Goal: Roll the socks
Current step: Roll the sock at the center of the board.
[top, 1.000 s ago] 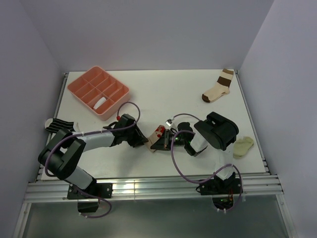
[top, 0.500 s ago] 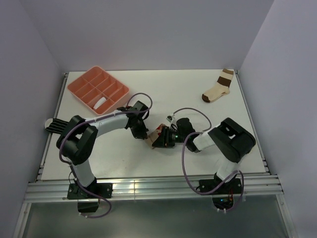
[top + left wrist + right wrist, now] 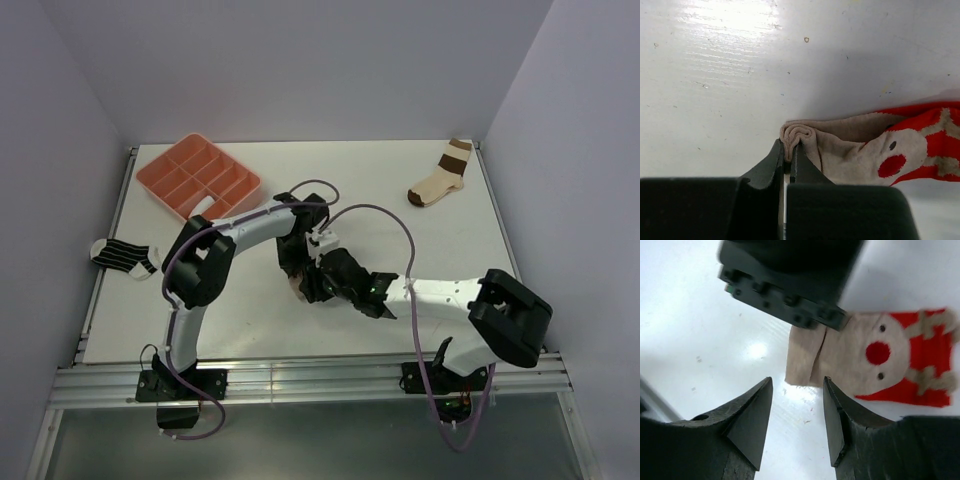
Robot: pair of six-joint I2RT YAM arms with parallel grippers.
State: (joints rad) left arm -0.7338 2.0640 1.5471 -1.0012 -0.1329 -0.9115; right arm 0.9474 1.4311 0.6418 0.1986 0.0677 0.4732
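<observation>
Tan sock [image 3: 850,150], mid-table: the left gripper [image 3: 788,150] is clamped shut on its plain tan end, where the cloth is bunched into a small first curl. The rest lies flat, out to the red end with the reindeer face, so you should count this roll as barely begun.

Right gripper [image 3: 797,387]: jaws apart, holding nothing, hovering just beside the same tan end.

Striped sock [image 3: 125,257]: flat and unrolled at the table's [image 3: 380,190] left edge, well apart from both grippers. Judge it as not yet started.

Tray [image 3: 160,172]: far left. One compartment holds a white piece [image 3: 204,207]. Whether that is a finished roll you cannot tell from here.

Banded sock [image 3: 440,177]: cream and brown, flat at the far right, well clear of the work.

Obstructions: the two grippers crowd one spot. In the right wrist view the left gripper's body overhangs the sock's tan end, leaving you little room to come in there. Both arms' cables loop above the sock.
</observation>
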